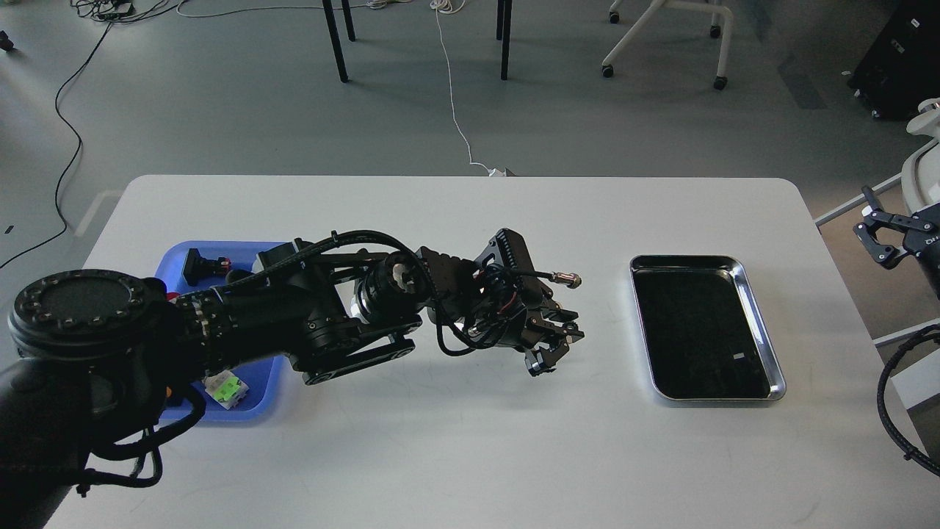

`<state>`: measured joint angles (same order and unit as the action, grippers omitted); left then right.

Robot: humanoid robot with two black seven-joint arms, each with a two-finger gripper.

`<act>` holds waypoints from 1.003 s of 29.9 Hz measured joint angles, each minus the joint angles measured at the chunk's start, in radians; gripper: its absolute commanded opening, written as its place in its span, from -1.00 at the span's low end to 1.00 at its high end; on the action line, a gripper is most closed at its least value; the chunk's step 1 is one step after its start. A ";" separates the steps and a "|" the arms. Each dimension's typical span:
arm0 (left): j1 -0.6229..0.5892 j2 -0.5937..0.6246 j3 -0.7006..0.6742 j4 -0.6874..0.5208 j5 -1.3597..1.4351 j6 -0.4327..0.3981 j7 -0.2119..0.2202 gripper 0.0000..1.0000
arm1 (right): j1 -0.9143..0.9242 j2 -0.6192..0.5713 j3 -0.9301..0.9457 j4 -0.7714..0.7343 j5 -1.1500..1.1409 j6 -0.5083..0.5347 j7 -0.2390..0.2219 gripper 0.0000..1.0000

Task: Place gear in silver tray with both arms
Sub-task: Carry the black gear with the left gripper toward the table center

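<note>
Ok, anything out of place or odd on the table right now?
Nothing looks spilled or damaged. The silver tray lies flat and holds nothing, slightly skewed to the table edge. The blue tray sits partly hidden under the left arm, whose gripper is between the two trays. The right gripper is off the table's right side.

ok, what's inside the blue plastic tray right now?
In the blue plastic tray, a small black part with a red spot shows at the far end and a green-and-white piece at the near end. The black left arm covers the middle.
</note>
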<state>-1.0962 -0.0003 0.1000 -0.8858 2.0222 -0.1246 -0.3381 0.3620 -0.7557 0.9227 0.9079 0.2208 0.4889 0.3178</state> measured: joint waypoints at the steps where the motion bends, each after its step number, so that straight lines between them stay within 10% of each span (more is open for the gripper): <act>1: 0.009 0.000 0.001 0.009 -0.001 0.001 0.001 -0.59 | 0.000 -0.004 0.001 0.012 0.000 0.000 0.001 0.98; 30: 0.054 0.000 0.021 0.066 -0.014 0.008 -0.007 0.04 | 0.008 -0.019 0.019 0.045 -0.001 0.000 0.000 0.98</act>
<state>-1.0424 0.0000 0.1210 -0.8200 2.0083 -0.1170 -0.3453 0.3699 -0.7747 0.9419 0.9525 0.2193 0.4888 0.3177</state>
